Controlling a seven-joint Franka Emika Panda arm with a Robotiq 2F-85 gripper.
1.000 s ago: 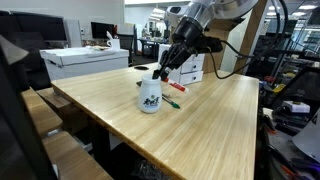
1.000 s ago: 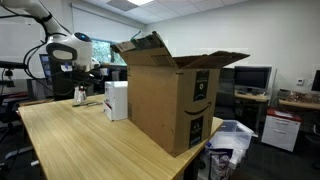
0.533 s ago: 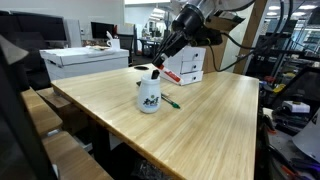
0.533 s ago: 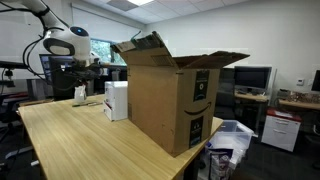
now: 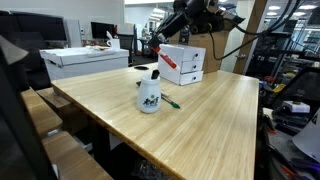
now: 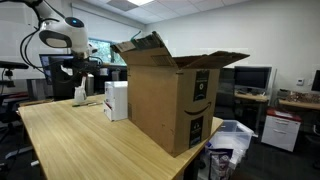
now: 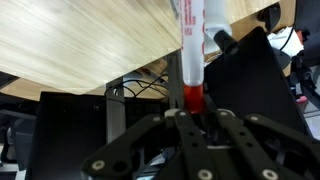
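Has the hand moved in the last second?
Yes. In an exterior view the hand, shut on a red-and-white marker, has risen from just beside the white mug to well above it.

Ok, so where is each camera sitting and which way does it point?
Exterior view: off a table corner, facing the mug; arm and end effector show.
Exterior view: off the opposite end, past a cardboard box; arm shows.
Wrist view: behind the end effector, looking along its marker.
Both exterior views share the mug.

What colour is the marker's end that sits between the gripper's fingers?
Red, on a white marker; the wrist view shows it best.
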